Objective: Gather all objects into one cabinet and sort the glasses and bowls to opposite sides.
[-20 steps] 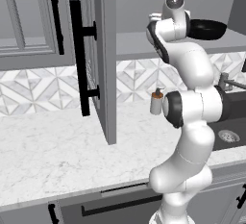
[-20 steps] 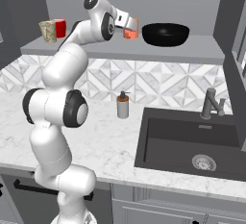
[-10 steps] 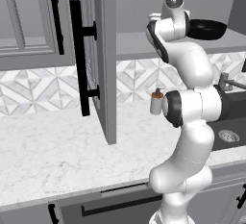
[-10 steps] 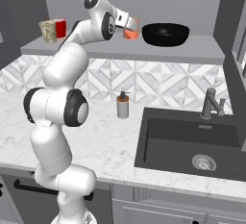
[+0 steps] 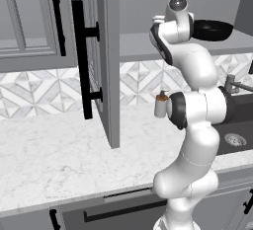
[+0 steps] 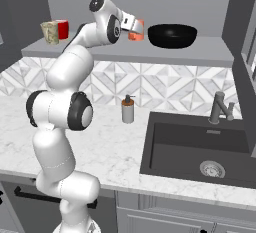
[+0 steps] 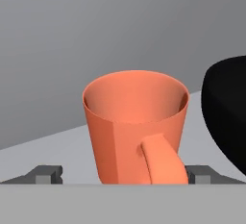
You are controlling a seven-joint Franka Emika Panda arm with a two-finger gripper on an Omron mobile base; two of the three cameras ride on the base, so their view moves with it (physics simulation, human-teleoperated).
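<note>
Orange cup (image 7: pixel 136 124) sits right between my gripper (image 7: pixel 122 174) tips, and the jaws are spread wide, one tip on each side, not squeezing it yet. The cup stands on the cabinet shelf (image 6: pixel 200 52), just beside the black bowl (image 6: pixel 172 35). I think I am about to grab it. Next I should close gently and then lift.

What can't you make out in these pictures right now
- Orange cup: base cut off at the hand view's bottom edge.
- Black bowl: cropped by the right edge there; arm covers its left end in the left base view.
- Pincer: contact with the cup unclear.
- Red mug: handle too small, right base view.
</note>
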